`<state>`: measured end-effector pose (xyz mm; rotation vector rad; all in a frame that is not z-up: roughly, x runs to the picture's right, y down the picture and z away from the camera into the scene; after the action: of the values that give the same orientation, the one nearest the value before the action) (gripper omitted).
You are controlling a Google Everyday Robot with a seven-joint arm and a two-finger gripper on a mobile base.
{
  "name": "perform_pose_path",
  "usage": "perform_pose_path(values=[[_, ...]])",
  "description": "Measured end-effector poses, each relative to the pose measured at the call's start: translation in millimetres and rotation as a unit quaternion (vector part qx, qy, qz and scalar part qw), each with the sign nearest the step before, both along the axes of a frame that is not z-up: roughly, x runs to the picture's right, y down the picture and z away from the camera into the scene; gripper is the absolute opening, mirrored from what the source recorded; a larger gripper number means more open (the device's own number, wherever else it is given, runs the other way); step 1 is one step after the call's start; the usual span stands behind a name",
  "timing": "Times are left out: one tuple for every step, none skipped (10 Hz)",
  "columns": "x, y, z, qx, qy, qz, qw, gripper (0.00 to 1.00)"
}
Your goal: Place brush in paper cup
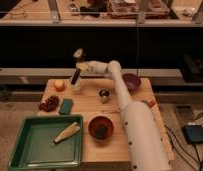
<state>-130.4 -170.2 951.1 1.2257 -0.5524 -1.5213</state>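
An orange (59, 85) sits at the wooden table's (115, 150) far-left corner, just left of the paper cup (75, 86), where the slim dark brush (75, 76) stands tilted, lower end inside the cup. Directly above, the gripper (81, 65) hovers at the brush's top; whether it has let go cannot be told. The brush looks light and stiff (best pinched mid-shaft); the cup seems flimsy, easily tipped. Further right: a small metal cup (103, 94) and a purple bowl (131, 81).
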Motion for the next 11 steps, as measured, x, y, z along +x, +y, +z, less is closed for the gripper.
perform_pose_path(values=[[0.7,3.3,-5.6,0.003,-0.003,-0.008,1.0000,0.80],[3.0,4.2,-6.8,0.003,-0.003,-0.009,0.9999,0.80],[2.4,4.1,-6.9,0.004,-0.003,-0.010,0.9999,0.80],[-1.4,4.8,-7.2,0.005,-0.005,-0.012,0.9999,0.80],[0.1,4.3,-7.1,0.004,-0.004,-0.011,0.9999,0.80],[2.8,3.7,-7.2,0.004,-0.003,-0.009,0.9999,0.80],[2.3,4.2,-6.9,0.004,-0.004,-0.010,0.9999,0.80],[-1.0,4.4,-7.5,0.004,-0.005,-0.011,0.9999,0.80],[-0.7,4.5,-7.4,0.004,-0.005,-0.011,0.9999,0.80],[1.6,4.1,-7.2,0.004,-0.004,-0.010,0.9999,0.80],[3.8,3.7,-7.1,0.004,-0.003,-0.009,0.9999,0.80]])
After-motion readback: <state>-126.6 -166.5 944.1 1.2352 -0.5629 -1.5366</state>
